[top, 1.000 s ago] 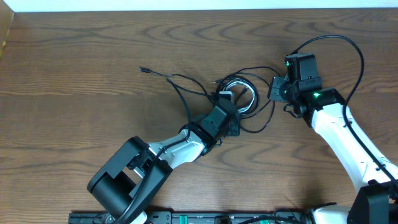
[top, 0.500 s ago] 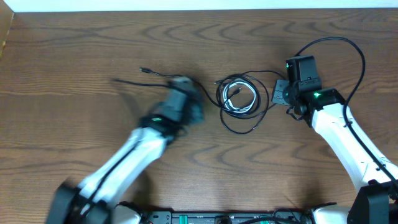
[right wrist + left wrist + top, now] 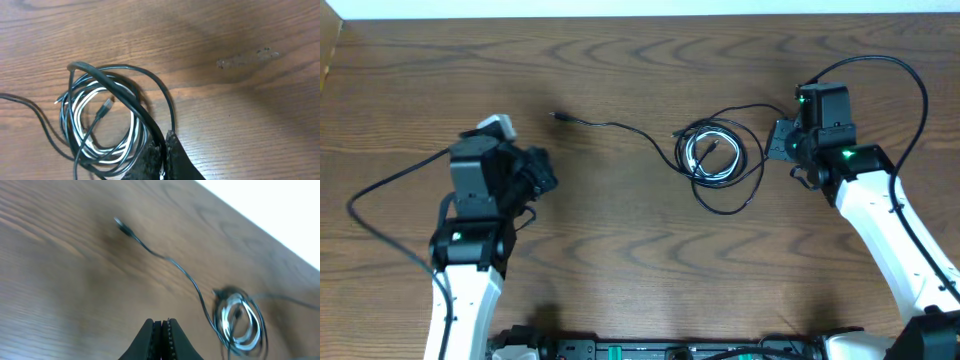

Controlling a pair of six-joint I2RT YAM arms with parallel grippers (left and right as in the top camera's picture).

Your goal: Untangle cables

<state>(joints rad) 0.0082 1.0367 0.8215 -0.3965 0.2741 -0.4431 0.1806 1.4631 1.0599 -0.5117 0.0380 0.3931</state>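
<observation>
The thin black cable (image 3: 620, 128) and the white cable (image 3: 712, 160) lie coiled together right of the table's middle. One black tail runs left to a small plug (image 3: 558, 116). My right gripper (image 3: 778, 142) sits at the coil's right edge. In the right wrist view it (image 3: 165, 137) is shut on a strand of the black cable (image 3: 115, 85), with the white cable (image 3: 135, 125) looped inside the coil. My left gripper (image 3: 546, 174) is far to the left, below the plug. Its wrist view shows it (image 3: 161, 322) shut with nothing in it, the black cable (image 3: 175, 265) and the coil (image 3: 240, 322) ahead.
The table's far edge (image 3: 640, 14) meets a white strip at the top. Each arm's own thick black cable arcs beside it, on the left (image 3: 380, 190) and on the right (image 3: 885, 62). A mounting rail (image 3: 650, 350) runs along the near edge.
My left arm has swung from the coil far to the left. The black tail lies much as it did before. The coil and my right gripper have shifted slightly right.
</observation>
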